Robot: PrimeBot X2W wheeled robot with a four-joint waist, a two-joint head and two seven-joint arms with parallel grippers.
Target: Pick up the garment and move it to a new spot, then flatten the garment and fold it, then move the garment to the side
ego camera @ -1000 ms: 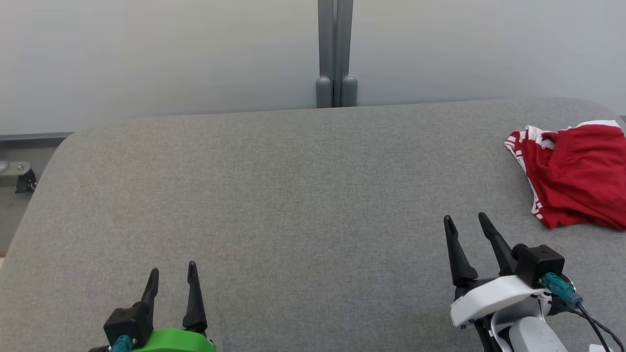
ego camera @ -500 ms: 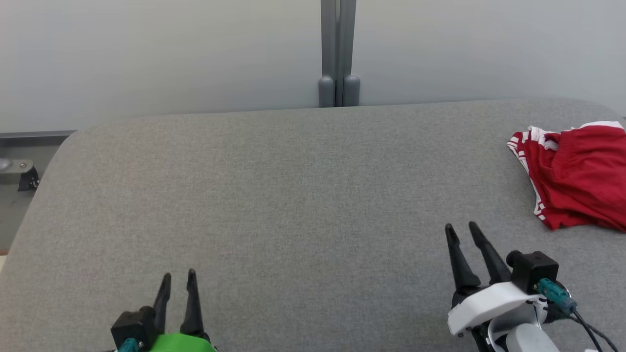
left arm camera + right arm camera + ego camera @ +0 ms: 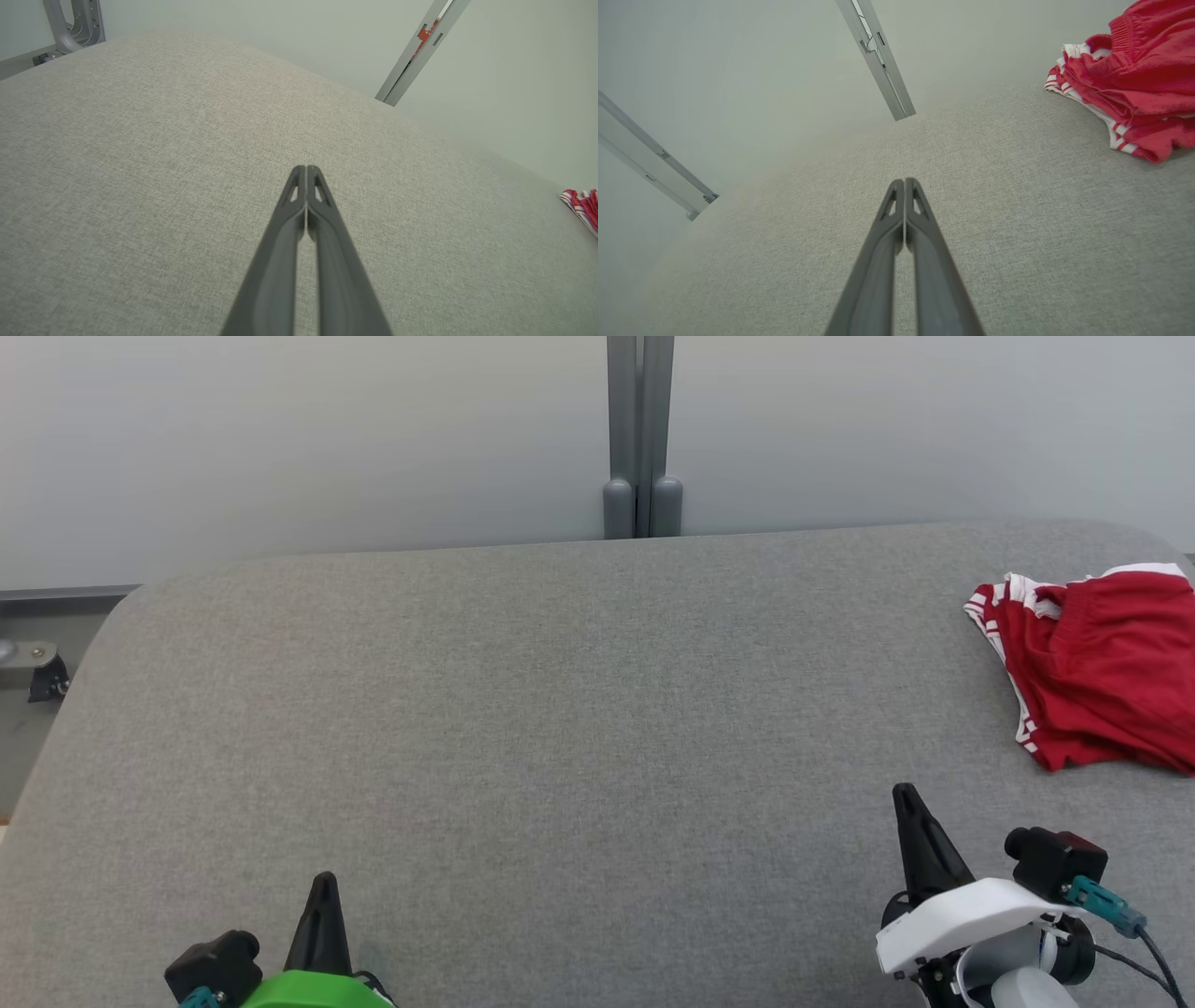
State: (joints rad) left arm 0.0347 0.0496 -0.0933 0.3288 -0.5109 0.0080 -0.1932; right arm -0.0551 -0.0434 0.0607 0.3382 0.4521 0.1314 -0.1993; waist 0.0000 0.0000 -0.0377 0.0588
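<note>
The left gripper sits at the lower left of the head view, its two dark fingers pressed into a single spike with nothing between them, rising from a green housing. At the lower right, the right gripper is likewise pinched to one point and empty, leaning slightly leftward from a white wrist shell with a teal-plugged cable. Both are over a grey fabric-covered surface. The garment lies loosely folded at the surface's right edge, beyond the right gripper and apart from it. It is red with white striped trim and is cut off by the frame.

In the left wrist view, the left gripper has its fingers meeting tip to tip, aimed across bare grey fabric. The garment shows as a small striped corner at far right. A grey post bears a red mark too small to read.

In the right wrist view, the right gripper is closed and empty. The garment lies folded in layers at upper right, well clear of the fingertips, with a gathered waistband and a white-striped hem.
</note>
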